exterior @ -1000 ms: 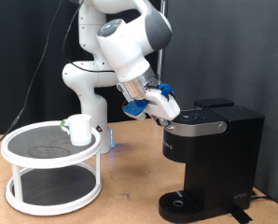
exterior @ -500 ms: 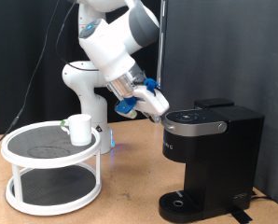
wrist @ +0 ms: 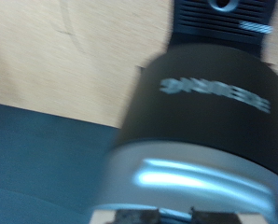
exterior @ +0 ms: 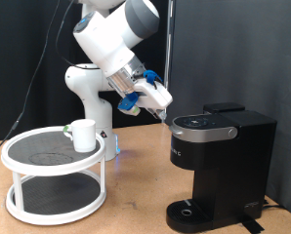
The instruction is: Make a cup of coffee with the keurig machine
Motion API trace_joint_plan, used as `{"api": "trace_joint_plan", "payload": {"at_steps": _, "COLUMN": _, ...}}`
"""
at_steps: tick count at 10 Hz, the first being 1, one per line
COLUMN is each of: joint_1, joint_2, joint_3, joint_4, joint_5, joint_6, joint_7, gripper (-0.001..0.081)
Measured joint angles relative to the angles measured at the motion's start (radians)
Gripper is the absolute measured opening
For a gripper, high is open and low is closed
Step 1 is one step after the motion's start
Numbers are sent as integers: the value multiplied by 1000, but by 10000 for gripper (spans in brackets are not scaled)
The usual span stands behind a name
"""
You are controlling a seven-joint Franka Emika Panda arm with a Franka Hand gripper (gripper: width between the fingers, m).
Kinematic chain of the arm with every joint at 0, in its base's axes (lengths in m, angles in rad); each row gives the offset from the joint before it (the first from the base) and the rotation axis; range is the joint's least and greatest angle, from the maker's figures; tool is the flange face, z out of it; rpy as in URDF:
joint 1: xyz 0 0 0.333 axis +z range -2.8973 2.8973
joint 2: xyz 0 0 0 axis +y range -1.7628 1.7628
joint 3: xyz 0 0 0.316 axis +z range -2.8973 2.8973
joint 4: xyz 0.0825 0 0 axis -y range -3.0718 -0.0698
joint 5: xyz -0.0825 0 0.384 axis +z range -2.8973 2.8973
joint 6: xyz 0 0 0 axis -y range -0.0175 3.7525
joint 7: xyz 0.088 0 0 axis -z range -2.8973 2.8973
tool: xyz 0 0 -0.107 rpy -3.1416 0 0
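Black curtain (exterior: 253, 49) | fingers (exterior: 163, 116) beside keurig machine (exterior: 219, 161); spread unclear; wrist blurred

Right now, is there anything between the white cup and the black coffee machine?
No. In the exterior view, only bare wooden table lies between the cup and the keurig machine; the tool hangs above.

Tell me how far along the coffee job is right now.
Early on. The keurig machine has its lid down, and its drip base stands bare. The cup is still on the white two-tier stand, untouched. The gripper hangs beside the machine's top edge, holding nothing visible. Placing the cup and brewing remain.
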Motion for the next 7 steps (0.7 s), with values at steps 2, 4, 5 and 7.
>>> {"api": "trace_joint_plan", "payload": {"at_steps": 2, "joint_1": -2, "joint_2": -30, "joint_3": 1, "joint_4": -57, "joint_5": 65, "joint_6": 44, "joint_7": 50, "gripper": 0}}
{"api": "trace_joint_plan", "payload": {"at_steps": 4, "joint_1": -19, "joint_2": -80, "joint_3": -20, "joint_4": -105, "joint_5": 64, "joint_6": -49, "joint_7": 106, "gripper": 0}}
{"api": "trace_joint_plan", "payload": {"at_steps": 5, "joint_1": -30, "joint_2": -107, "joint_3": -32, "joint_4": -123, "joint_5": 55, "joint_6": -98, "joint_7": 109, "gripper": 0}}
{"api": "trace_joint_plan", "payload": {"at_steps": 7, "joint_1": -55, "joint_2": -162, "joint_3": -48, "joint_4": -161, "joint_5": 14, "joint_6": -149, "joint_7": 103, "gripper": 0}}
